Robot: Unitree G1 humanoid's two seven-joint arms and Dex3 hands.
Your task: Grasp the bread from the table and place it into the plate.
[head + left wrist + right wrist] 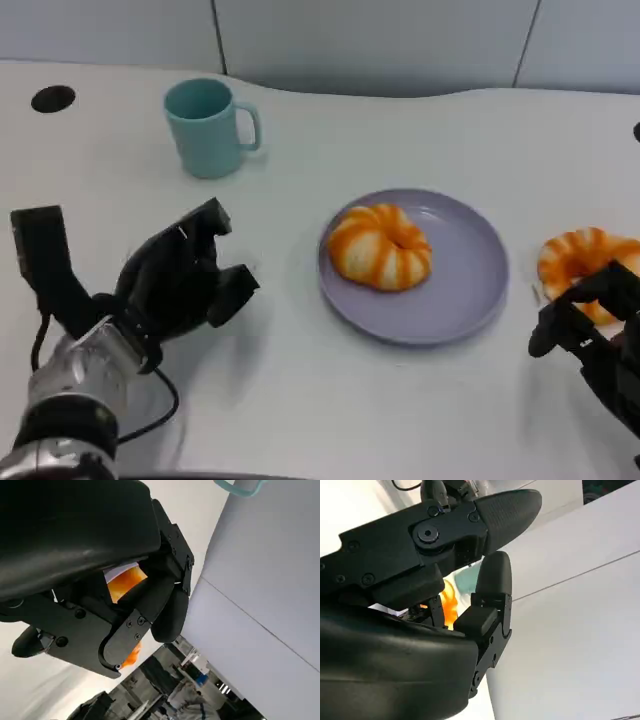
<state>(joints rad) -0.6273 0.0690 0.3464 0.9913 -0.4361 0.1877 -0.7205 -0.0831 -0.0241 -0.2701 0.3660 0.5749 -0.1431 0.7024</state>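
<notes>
Two ring-shaped breads with orange and white stripes are in the head view. One bread point(380, 246) lies on the purple plate point(470, 290) at the table's middle. The other bread point(582, 254) lies on the table to the right of the plate. My right hand point(592, 322) sits at this bread's near side, its fingers apart and reaching over the near edge, gripping nothing. My left hand point(185, 275) hovers left of the plate, fingers closed and empty. A sliver of orange bread point(448, 602) shows between the fingers point(490, 595) in the right wrist view.
A teal mug point(207, 127) stands at the back left, handle to the right. A dark round hole point(52, 98) is in the tabletop at the far left. A black cable runs along my left forearm point(75, 400).
</notes>
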